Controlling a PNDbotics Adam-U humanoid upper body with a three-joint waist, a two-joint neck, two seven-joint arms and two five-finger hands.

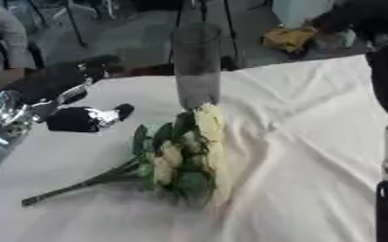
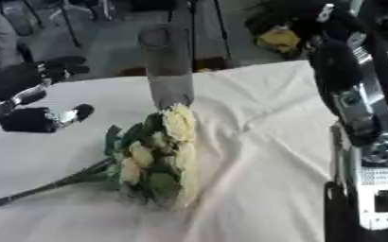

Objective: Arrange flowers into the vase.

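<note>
Flowers (image 1: 199,142) cream-yellow, green leaves; vase (image 1: 197,66) clear grey; tablecloth (image 1: 305,142) plain white

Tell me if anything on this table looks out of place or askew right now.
The bouquet lies flat on its side on the white tablecloth, stems pointing toward the near left, instead of standing in the upright vase just behind it. The cloth is rumpled beside the blooms. Nothing looks spilled or broken.
</note>
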